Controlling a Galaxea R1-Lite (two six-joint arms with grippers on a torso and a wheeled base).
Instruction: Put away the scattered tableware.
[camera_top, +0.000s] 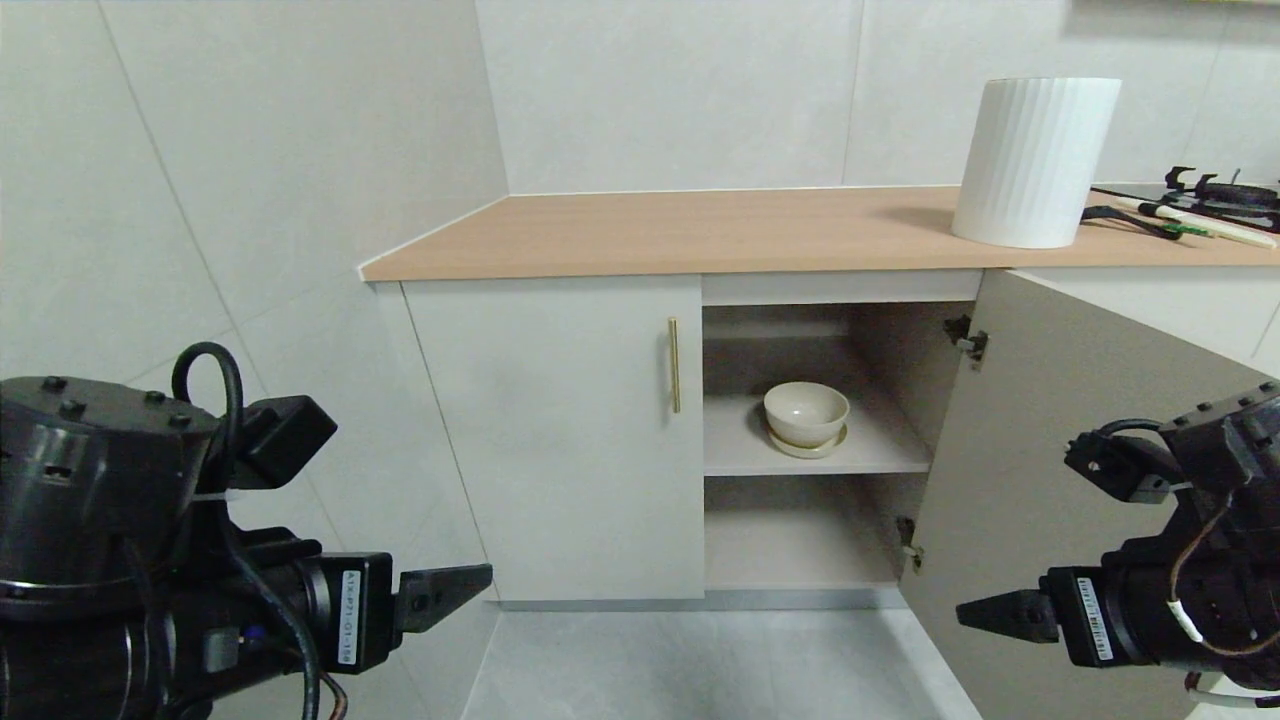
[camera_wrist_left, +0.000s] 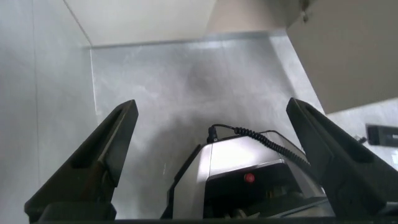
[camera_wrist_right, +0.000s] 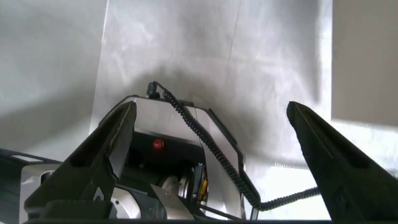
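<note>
The left claw (camera_wrist_left: 211, 112) is held with its two fingers (camera_wrist_left: 106, 149) spread wide and nothing between them, low above the grey floor (camera_wrist_left: 186, 68). The right claw (camera_wrist_right: 211, 109) is spread just as wide and is likewise empty. In the head view both are seen low at the sides, partly cut off by the frame, well apart from the cupboard (camera_top: 560, 440). The cupboard's right door (camera_top: 1040, 470) is swung open. On the middle shelf (camera_top: 880, 450) a cream bowl (camera_top: 806, 408) is set on a plate (camera_top: 810, 450), most of which is hidden beneath it. A white ribbed jar (camera_top: 1035, 160) is stood on the wooden counter (camera_top: 700, 230). Beside the jar, thin tools (camera_top: 1200, 222), perhaps chopsticks, are too small to be made out.
</note>
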